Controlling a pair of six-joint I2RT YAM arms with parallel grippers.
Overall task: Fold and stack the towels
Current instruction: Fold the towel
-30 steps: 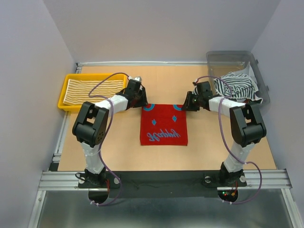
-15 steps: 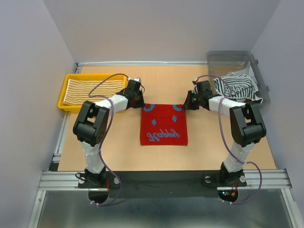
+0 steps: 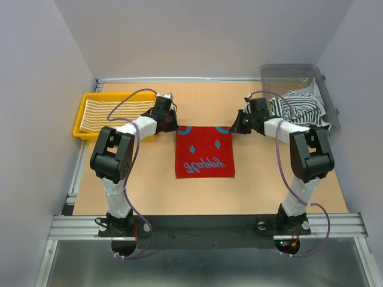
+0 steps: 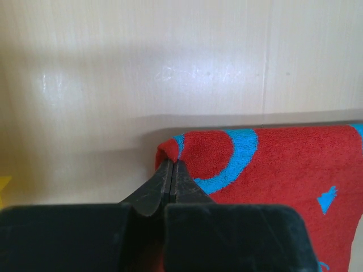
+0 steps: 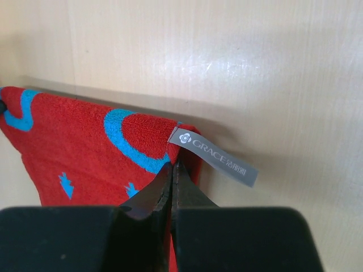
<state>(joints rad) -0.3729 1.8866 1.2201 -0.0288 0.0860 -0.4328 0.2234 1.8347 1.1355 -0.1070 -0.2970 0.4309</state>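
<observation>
Since a second ago you've dragged the red towel [image 3: 204, 152] slightly back; your left pincer [image 4: 172, 165] and right pincer [image 5: 171, 166] each clamp one far corner.

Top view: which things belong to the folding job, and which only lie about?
Job: red towel, cream striped towel, black-white towel, yellow tray, grey bin, left tool and right tool, both shut on the red towel's far corners.
Lying about: nothing.
</observation>
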